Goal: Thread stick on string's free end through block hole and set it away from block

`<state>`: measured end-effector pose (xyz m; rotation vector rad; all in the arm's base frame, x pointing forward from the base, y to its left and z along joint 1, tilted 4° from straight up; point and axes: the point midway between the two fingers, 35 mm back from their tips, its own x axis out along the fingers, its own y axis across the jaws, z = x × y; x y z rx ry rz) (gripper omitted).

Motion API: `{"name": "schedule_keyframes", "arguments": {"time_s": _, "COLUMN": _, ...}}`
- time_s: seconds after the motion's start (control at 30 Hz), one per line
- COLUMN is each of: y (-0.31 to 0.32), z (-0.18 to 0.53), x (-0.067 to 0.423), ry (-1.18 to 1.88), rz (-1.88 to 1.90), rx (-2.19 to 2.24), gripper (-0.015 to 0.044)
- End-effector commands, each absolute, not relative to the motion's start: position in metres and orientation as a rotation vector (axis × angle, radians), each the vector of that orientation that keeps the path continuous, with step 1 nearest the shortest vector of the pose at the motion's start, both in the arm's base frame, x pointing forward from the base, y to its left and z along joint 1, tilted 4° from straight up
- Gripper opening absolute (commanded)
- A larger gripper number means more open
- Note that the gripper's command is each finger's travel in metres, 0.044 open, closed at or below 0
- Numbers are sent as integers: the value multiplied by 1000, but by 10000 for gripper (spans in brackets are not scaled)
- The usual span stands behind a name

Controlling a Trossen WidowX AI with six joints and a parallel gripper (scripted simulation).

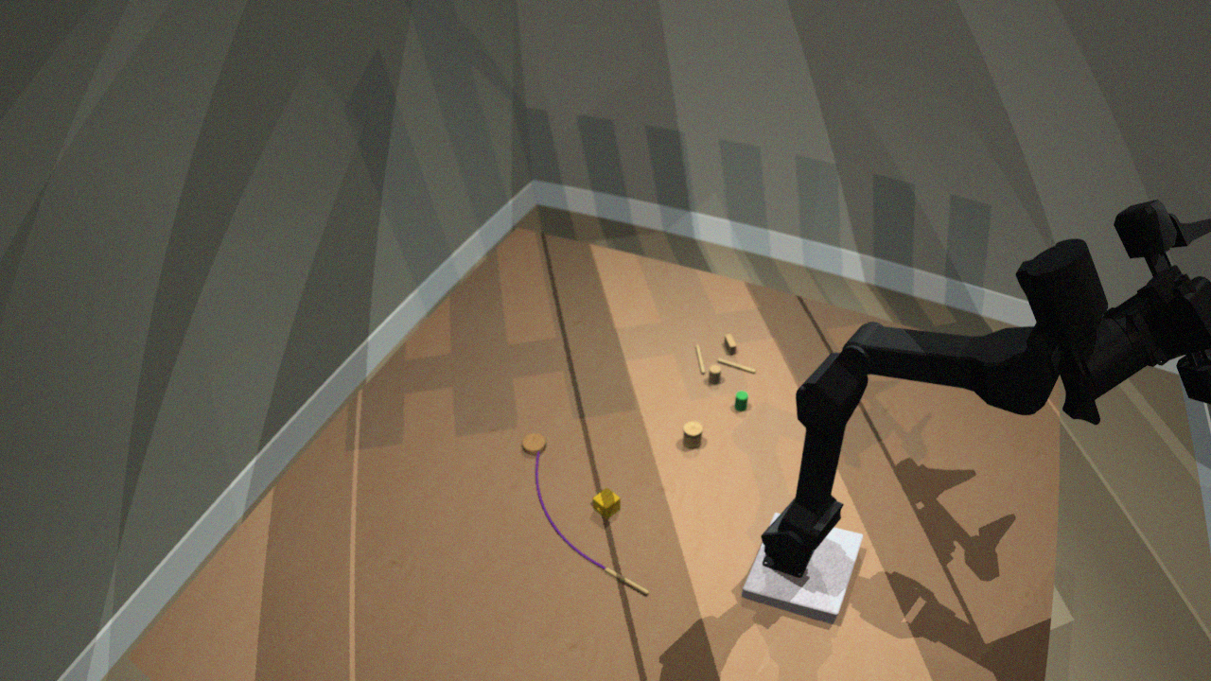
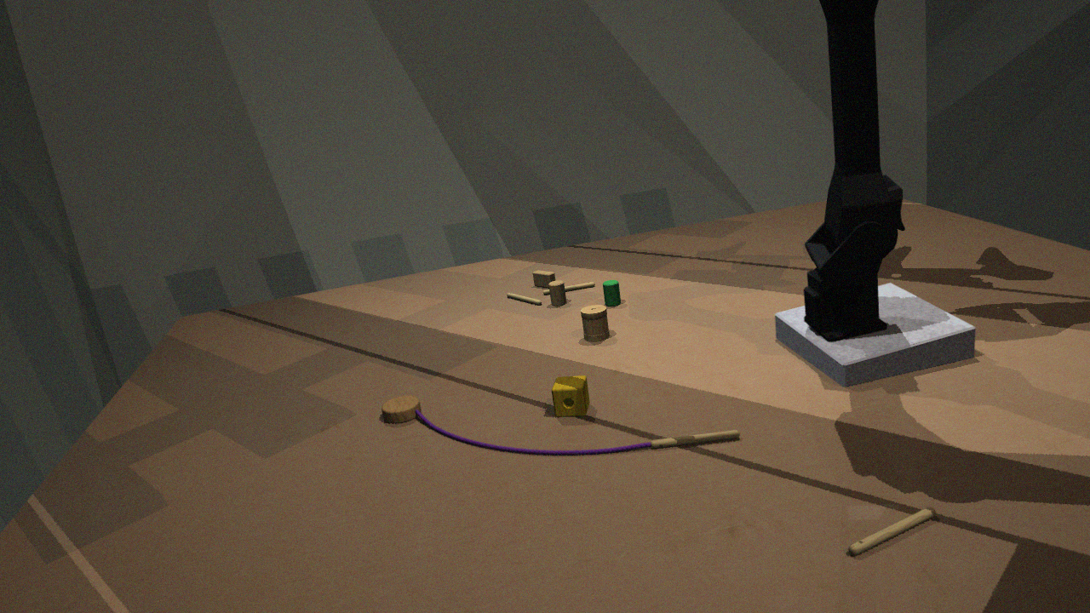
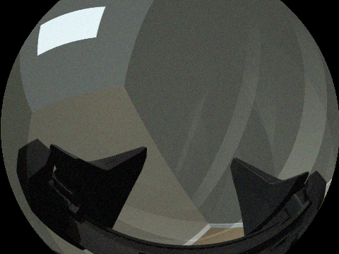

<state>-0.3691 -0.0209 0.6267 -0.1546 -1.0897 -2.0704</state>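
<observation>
Exterior view, left to right: the round button (image 2: 399, 409) is seen on the worktop (image 2: 228, 488), then the purple string (image 2: 525, 447), the yellow block (image 2: 570, 395) just behind it, and the stick (image 2: 695, 438) at the string's end. The jaws are spread wide and nothing is held. The stick should be gripped near its middle, and the loose stick (image 2: 890, 531) should be left alone.

Arm (image 2: 853, 152) cut off by exterior view's top edge, pincer (image 3: 188, 165) base cropped in wrist view
</observation>
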Motion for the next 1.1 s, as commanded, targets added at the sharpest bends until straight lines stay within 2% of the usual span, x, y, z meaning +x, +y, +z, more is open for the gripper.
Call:
{"name": "schedule_keyframes", "arguments": {"time_s": 0.0, "y": -21, "z": 627, "x": -369, "ry": -1090, "rz": -2070, "rx": -155, "gripper": 426}}
{"name": "schedule_keyframes", "arguments": {"time_s": 0.2, "y": 9, "z": 618, "x": -377, "ry": -1090, "rz": -2177, "rx": -196, "gripper": 440}}
{"name": "schedule_keyframes", "arguments": {"time_s": 0.57, "y": 175, "z": 563, "x": -376, "ry": -1014, "rz": -2776, "rx": -368, "gripper": 440}}
{"name": "schedule_keyframes", "arguments": {"time_s": 0.8, "y": 278, "z": 521, "x": -335, "ry": -903, "rz": -3178, "rx": -389, "gripper": 440}}
{"name": "schedule_keyframes", "arguments": {"time_s": 1.07, "y": 372, "z": 470, "x": -253, "ry": -758, "rz": -3610, "rx": -278, "gripper": 440}}
